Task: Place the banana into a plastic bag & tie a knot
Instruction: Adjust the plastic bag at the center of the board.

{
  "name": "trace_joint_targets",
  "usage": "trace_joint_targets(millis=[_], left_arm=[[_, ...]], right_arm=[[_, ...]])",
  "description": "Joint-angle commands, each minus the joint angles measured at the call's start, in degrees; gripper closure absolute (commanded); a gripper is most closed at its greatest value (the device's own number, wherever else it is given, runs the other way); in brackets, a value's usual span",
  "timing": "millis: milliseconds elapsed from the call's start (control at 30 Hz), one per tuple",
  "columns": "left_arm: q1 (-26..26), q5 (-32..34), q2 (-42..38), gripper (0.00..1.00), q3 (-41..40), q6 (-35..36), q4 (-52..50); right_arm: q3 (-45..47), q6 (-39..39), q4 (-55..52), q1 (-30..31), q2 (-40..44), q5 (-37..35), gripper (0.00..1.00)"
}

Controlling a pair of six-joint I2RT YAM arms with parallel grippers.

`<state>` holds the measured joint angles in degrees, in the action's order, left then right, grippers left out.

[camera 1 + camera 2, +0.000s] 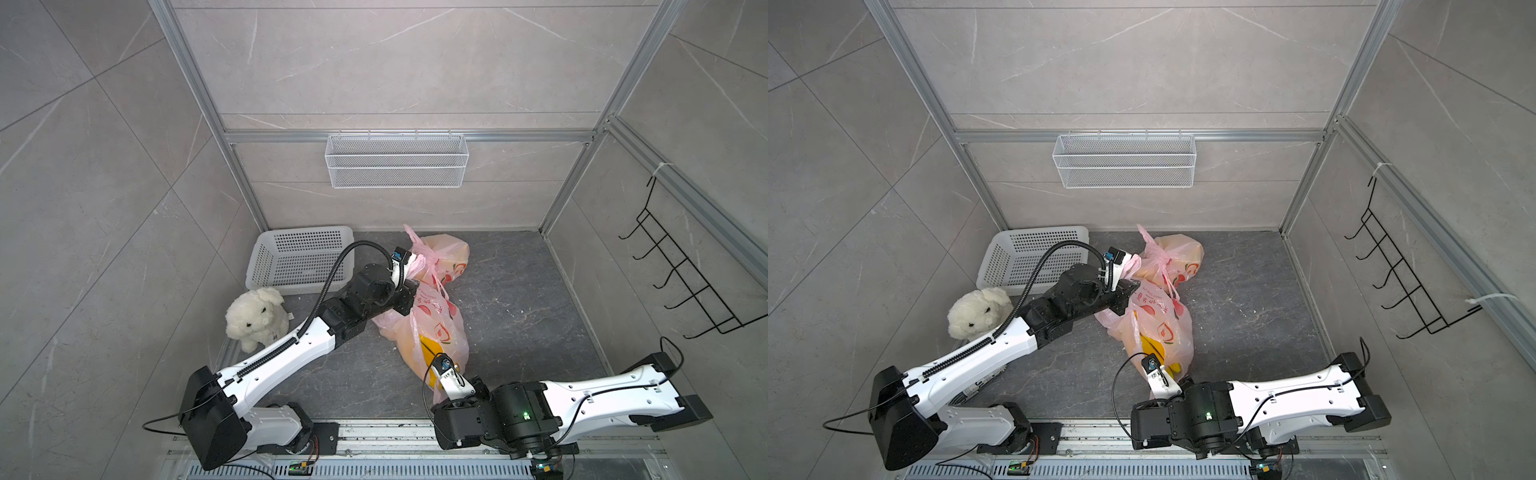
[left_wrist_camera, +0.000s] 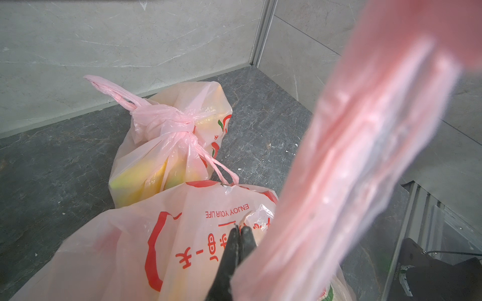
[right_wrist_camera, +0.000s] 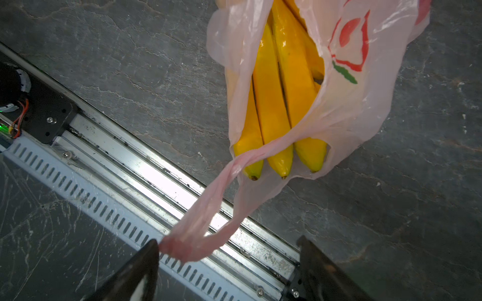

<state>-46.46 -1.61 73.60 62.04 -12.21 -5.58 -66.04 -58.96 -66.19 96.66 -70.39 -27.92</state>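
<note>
1. Lying on the dark tabletop [image 1: 519,311], the open pink bag [image 1: 436,322] holds the bananas [image 3: 271,104]. Their tips reach its mouth on the right arm's side.
2. Right gripper [image 3: 228,241]: jaws spread wide. The bag's twisted handle [image 3: 198,216] hangs against one finger [image 3: 148,258], not pinched.
3. Left gripper [image 2: 238,229]: jaws pressed together over the bag's printed side. A blurred pink strip [image 2: 352,169] runs just beside them; whether it is pinched cannot be told.
4. A second, knotted bag [image 2: 167,146] lies behind, against the first.
</note>
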Motion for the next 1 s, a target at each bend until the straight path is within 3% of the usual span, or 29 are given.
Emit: trace_joint_targets(millis=[0,267,400,500,833,967], left_arm=[[0.3,0.2,-1.5,1.00,1.4,-0.8,0.8],[0.3,0.6,-2.0,1.00,1.0,-0.8,0.8],[0.4,0.6,-1.9,1.00,1.2,-0.5,0.4],[0.4,0.6,-2.0,1.00,1.2,-0.5,0.4],[0.7,2.8,-2.2,1.00,2.2,-0.4,-2.2],[1.1,6.3,-2.4,1.00,3.6,-1.3,-5.5]], right_arm=[[-2.1,-0.8,0.5,0.8,-0.3,-2.0,0.13],[-1.0,-4.1,-1.3,0.8,-3.9,-1.7,0.19],[0.8,-5.9,-1.9,0.8,-2.9,-0.7,0.34],[1.5,-6.7,-3.3,0.8,-2.0,-0.6,0.51],[-4.3,-3.8,-10.7,0.9,0.3,-3.6,0.98],[-14.5,-1.3,-21.0,0.9,1.8,-11.0,1.00]])
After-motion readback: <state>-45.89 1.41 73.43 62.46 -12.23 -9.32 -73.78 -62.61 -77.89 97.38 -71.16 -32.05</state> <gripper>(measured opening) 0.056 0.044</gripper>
